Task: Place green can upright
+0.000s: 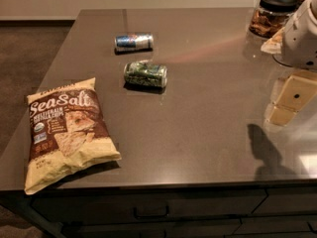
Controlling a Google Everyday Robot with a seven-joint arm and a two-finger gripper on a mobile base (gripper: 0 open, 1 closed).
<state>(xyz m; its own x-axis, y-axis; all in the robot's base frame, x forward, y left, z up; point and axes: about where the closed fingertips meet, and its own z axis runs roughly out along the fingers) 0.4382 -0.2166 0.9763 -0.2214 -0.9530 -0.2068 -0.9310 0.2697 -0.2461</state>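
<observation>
Right now the green can (145, 74) is lying on its side on the counter (208, 83), the gripper (288, 103) is hovering well apart at the right, holding nothing visible, fully open, and a glancing touch is risking rolling it toward the blue-and-silver can (133, 41).

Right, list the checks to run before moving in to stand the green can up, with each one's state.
1. Target found: ok. The green can lies apart from the blue-and-silver can behind it.
2. Green can upright: not ok. It lies on its side.
3. Gripper at the can: not ok. It hangs over the right side of the countertop, well away from the can.
4. Approach path: ok. Nothing lies on the countertop between the gripper and the green can.
5. Room to stand the can: ok. The chip bag lies apart from it, toward the front left.
6. Gripper ready to grasp: ok. It is fully open.
</observation>
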